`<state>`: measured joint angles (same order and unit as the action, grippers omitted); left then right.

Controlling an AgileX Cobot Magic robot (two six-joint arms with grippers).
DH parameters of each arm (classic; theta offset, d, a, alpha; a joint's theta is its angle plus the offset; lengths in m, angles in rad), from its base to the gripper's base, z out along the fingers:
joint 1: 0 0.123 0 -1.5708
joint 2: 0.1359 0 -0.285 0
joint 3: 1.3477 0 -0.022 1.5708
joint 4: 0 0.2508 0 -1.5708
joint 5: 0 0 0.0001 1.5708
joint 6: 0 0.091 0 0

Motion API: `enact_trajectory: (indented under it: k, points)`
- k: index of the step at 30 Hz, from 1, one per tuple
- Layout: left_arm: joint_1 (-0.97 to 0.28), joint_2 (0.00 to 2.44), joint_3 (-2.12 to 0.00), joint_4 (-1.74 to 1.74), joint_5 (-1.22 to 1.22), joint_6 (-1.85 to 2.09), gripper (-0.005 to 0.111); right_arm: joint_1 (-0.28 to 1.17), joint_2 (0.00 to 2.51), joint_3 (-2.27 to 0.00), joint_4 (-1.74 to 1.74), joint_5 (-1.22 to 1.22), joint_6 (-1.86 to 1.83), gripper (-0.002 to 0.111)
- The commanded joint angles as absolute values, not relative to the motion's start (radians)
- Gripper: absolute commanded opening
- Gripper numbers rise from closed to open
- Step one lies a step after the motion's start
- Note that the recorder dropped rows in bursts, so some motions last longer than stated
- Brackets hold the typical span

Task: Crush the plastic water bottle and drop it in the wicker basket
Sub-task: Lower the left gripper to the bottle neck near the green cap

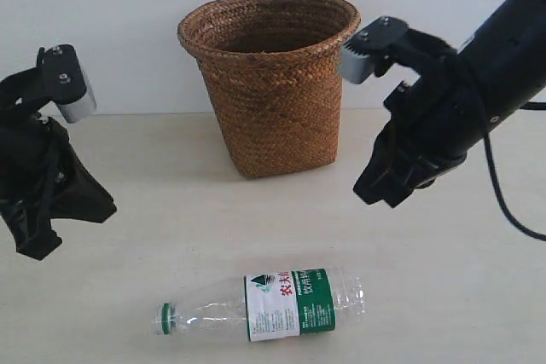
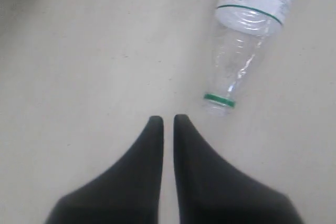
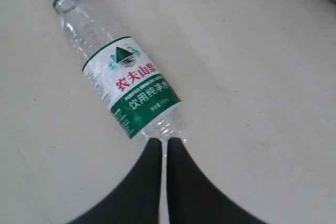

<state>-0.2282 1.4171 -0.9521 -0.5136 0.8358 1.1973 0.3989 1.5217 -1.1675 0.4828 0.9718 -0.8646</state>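
The plastic water bottle [image 1: 269, 303] lies on its side near the table's front edge, uncrushed, its green-ringed neck to the left; it also shows as the bottle [image 2: 247, 35] and the bottle [image 3: 116, 72]. Behind it stands the wicker basket [image 1: 269, 83], upright. My left gripper [image 1: 38, 245] hangs shut above the table at the left, apart from the bottle, its tips [image 2: 167, 120] short of the neck. Above and to the right of the bottle's base, my right gripper [image 1: 380, 193] is shut with nothing held, tips [image 3: 165, 142] just before the base.
The pale tabletop [image 1: 171, 202] stretches between the arms. A white wall [image 1: 111, 23] rises behind the basket. A black cable [image 1: 503, 202] hangs from the right arm.
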Motion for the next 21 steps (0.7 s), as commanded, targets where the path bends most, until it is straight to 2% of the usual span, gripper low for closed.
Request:
enact_trajectory:
  k: [1, 8, 10, 12, 17, 19, 21]
  points:
    - [-0.246, 1.464, -0.961, -0.561, 0.886, 1.283, 0.004, 0.452, 1.573, -1.175, 0.491, 0.974, -0.881, 0.0]
    - [-0.339, 1.527, -0.961, -0.548, 0.886, 1.343, 0.005, 0.488, 1.648, -1.175, 0.491, 0.957, -0.883, 0.0]
    - [-0.354, 1.544, -0.961, -0.519, 0.886, 1.343, 0.009, 0.488, 1.658, -1.175, 0.498, 0.954, -0.883, 0.0]
    - [-0.362, 1.556, -0.952, -0.498, 0.879, 1.349, 0.02, 0.488, 1.669, -1.175, 0.501, 0.949, -0.883, 0.0]
    - [-0.362, 1.596, -0.92, -0.511, 0.851, 1.517, 0.057, 0.488, 1.688, -1.175, 0.499, 0.947, -0.883, 0.0]
    - [-0.362, 1.616, -0.908, -0.515, 0.823, 1.558, 0.065, 0.488, 1.688, -1.175, 0.501, 0.945, -0.883, 0.0]
    - [-0.362, 1.641, -0.905, -0.522, 0.805, 1.56, 0.068, 0.488, 1.688, -1.175, 0.501, 0.945, -0.883, 0.0]
